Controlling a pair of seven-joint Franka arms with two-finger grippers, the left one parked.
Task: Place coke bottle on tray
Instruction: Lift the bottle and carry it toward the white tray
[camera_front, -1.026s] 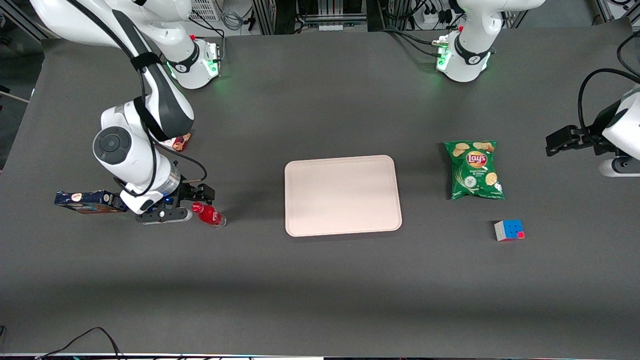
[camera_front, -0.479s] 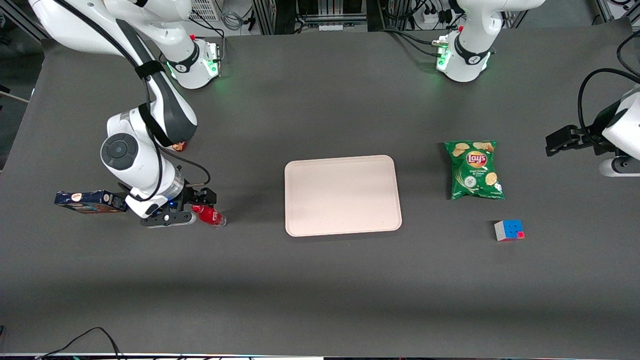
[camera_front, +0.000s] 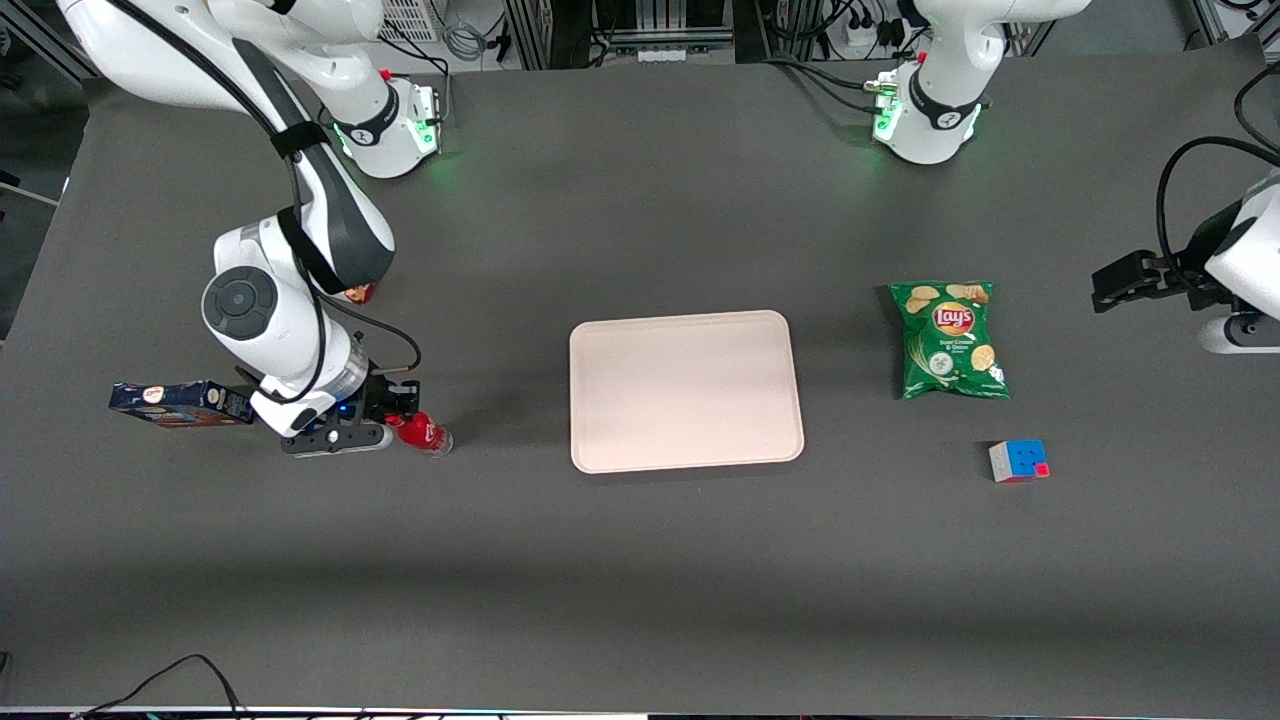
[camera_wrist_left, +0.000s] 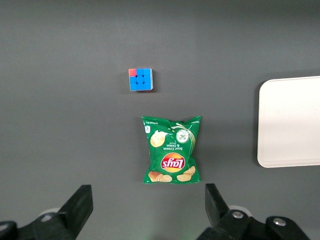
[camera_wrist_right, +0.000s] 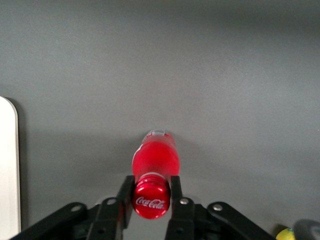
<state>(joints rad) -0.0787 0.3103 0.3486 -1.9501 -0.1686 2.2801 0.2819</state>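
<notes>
Front view: coke bottle stands on the surface toward the working arm's end, well apart from the tray, which sits mid-surface. Hand is at the bottle's cap end.

Right wrist view: hand has its fingers on either side of the red cap, closing on the coke bottle. Tray edge visible.

Judgement: small, light, rigid plastic, smooth and round, so it may pivot or slip. The neck under the cap lip is a sound hold; keep it upright when setting it down.

Left wrist view: the tray, chips bag and Rubik's cube, no bottle.
</notes>
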